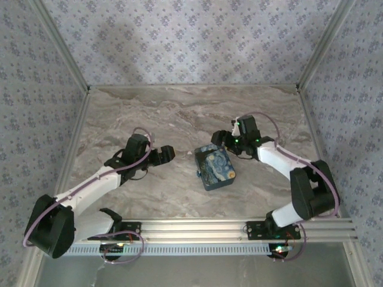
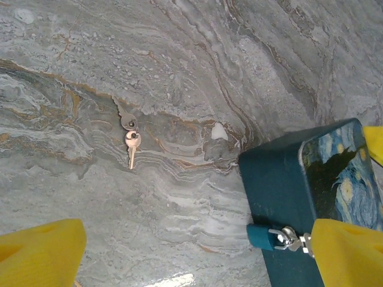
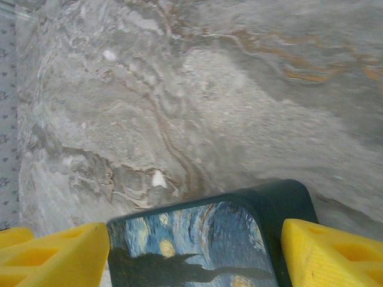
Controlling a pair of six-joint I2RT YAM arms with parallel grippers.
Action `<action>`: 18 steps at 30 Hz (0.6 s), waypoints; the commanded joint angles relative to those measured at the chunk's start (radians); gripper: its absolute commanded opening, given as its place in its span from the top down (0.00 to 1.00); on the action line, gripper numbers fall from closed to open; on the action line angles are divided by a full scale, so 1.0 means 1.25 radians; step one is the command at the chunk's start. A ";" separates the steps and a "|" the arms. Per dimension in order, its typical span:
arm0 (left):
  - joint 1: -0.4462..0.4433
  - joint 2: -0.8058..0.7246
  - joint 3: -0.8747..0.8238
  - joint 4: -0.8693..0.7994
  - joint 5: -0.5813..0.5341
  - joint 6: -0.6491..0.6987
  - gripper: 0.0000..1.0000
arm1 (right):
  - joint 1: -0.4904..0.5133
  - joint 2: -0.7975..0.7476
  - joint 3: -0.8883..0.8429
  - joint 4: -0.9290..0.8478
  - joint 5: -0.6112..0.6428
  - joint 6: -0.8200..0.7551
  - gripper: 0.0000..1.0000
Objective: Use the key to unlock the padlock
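A small teal padlock (image 2: pixel 263 235) hangs by its silver shackle from a clasp on the side of a dark teal box (image 2: pixel 281 179) with a starry-night lid. It is also visible on the box's left side (image 1: pixel 198 173). A brass key (image 2: pixel 132 146) on a ring lies flat on the marble, left of the box and beyond my left gripper. My left gripper (image 2: pixel 197 257) is open with nothing between its yellow fingers (image 2: pixel 42 251). It hovers left of the box (image 1: pixel 215 167). My right gripper (image 3: pixel 194 257) is open, its fingers either side of the box's far end.
The marble table (image 1: pixel 179 113) is walled by patterned panels on three sides. An aluminium rail (image 1: pixel 239 227) carrying the arm bases runs along the near edge. Bare marble lies between the key and the box.
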 commanded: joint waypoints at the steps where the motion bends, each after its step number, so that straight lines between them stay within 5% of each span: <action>1: -0.007 0.020 0.033 -0.014 -0.007 -0.004 0.04 | 0.025 0.043 0.069 -0.049 -0.028 -0.033 0.23; 9: -0.009 0.119 0.137 -0.030 0.034 0.036 0.08 | 0.028 -0.073 0.078 -0.243 0.113 -0.112 0.15; 18: -0.013 0.291 0.319 -0.083 0.107 0.095 0.11 | 0.016 -0.345 -0.069 -0.377 0.145 -0.058 0.15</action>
